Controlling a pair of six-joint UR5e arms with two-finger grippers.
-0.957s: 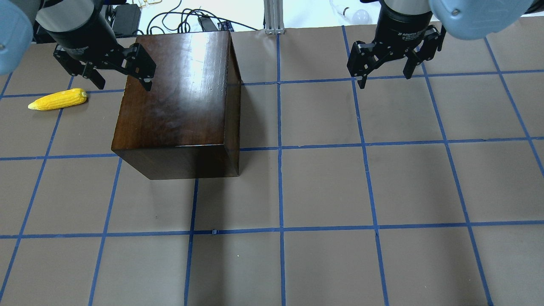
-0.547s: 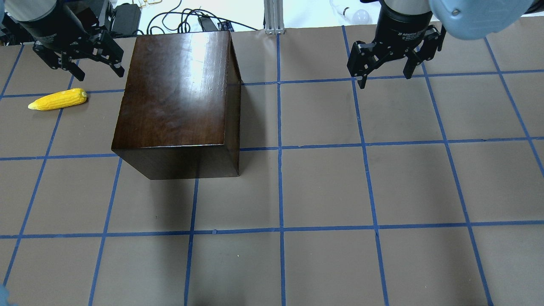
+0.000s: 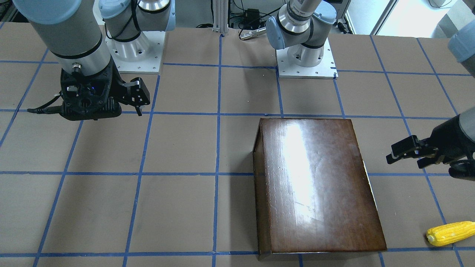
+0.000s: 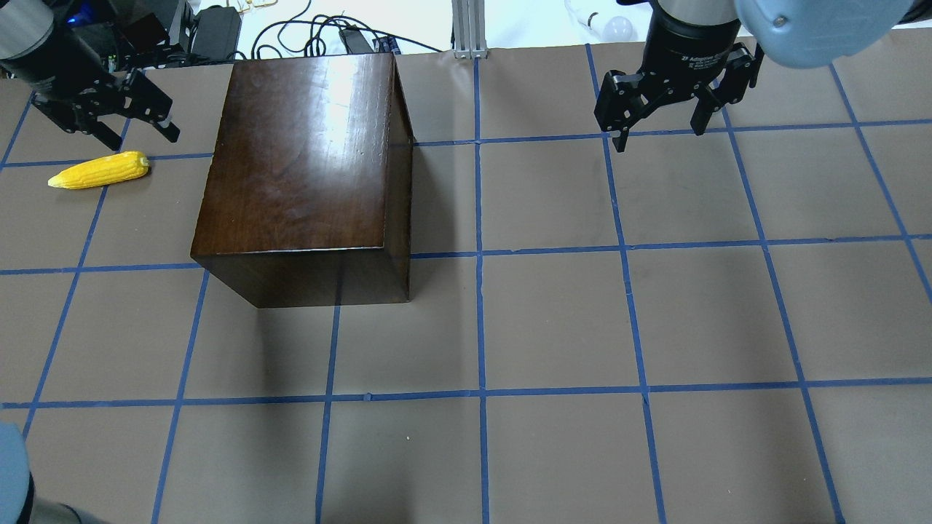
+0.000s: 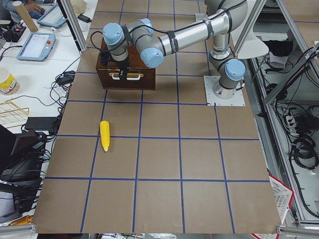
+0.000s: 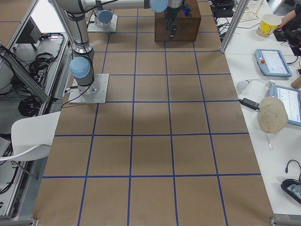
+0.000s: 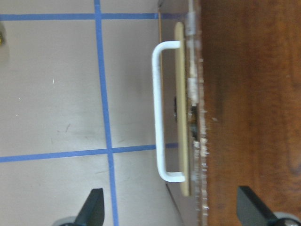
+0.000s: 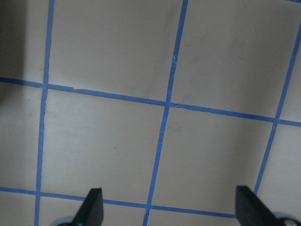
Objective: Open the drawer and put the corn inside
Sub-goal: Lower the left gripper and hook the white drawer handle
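Note:
The glossy dark-brown box (image 4: 306, 167) stands on the table's left half. Its drawer is shut; the front panel with a white handle (image 7: 161, 113) faces the robot's left, and also shows in the exterior left view (image 5: 125, 75). The yellow corn (image 4: 98, 170) lies on the table left of the box, and shows at the lower right of the front-facing view (image 3: 451, 233). My left gripper (image 4: 138, 135) is open and empty, beside the box's left face just behind the corn. In its wrist view (image 7: 171, 207) it looks down on the handle. My right gripper (image 4: 662, 138) is open and empty over bare table at the far right.
The table is brown paper with a blue tape grid. Cables and power bricks (image 4: 218, 29), an aluminium post (image 4: 466, 29) and a bulb (image 4: 619, 29) lie beyond the far edge. The arm bases (image 3: 306, 61) stand at the robot's side.
My left gripper has moved left, off the box's far left corner, to the box's left side near the corn. The right arm, box and corn have not moved.

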